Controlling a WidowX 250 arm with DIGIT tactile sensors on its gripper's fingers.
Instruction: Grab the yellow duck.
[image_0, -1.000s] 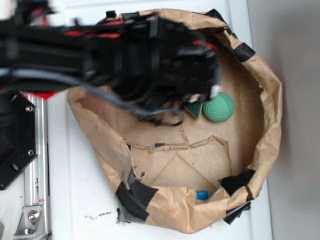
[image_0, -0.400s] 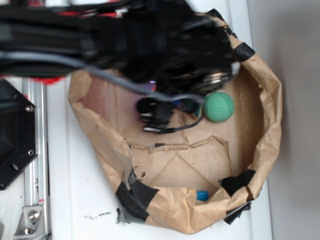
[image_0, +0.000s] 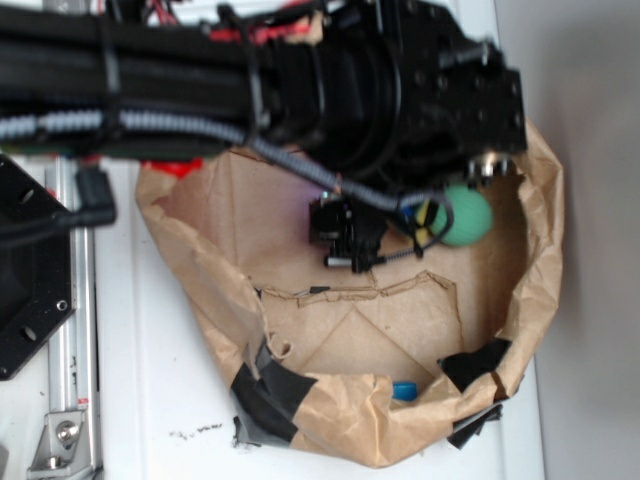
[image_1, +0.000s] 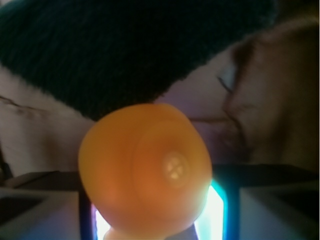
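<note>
The yellow duck (image_1: 145, 170) fills the lower middle of the wrist view, looking orange and blurred at close range, with its round base toward the camera. It sits between the two fingers of my gripper (image_1: 160, 205), which stands open around it; light shows on both sides of the duck. In the exterior view the black arm (image_0: 380, 90) hangs over the paper bag (image_0: 545, 200) and hides the fingers. A small yellow patch (image_0: 428, 215) shows beside the green ball (image_0: 468, 215); I cannot tell whether it is the duck.
A dark green sponge (image_1: 125, 50) lies just beyond the duck. The bag's crumpled brown walls, patched with black tape (image_0: 478, 362), ring the floor. A small blue object (image_0: 403, 390) sits by the near wall. A metal rail (image_0: 75, 330) runs at left.
The arm has swung right and down into the bag, now covering its far half. The green ball has shifted a little to the right.
</note>
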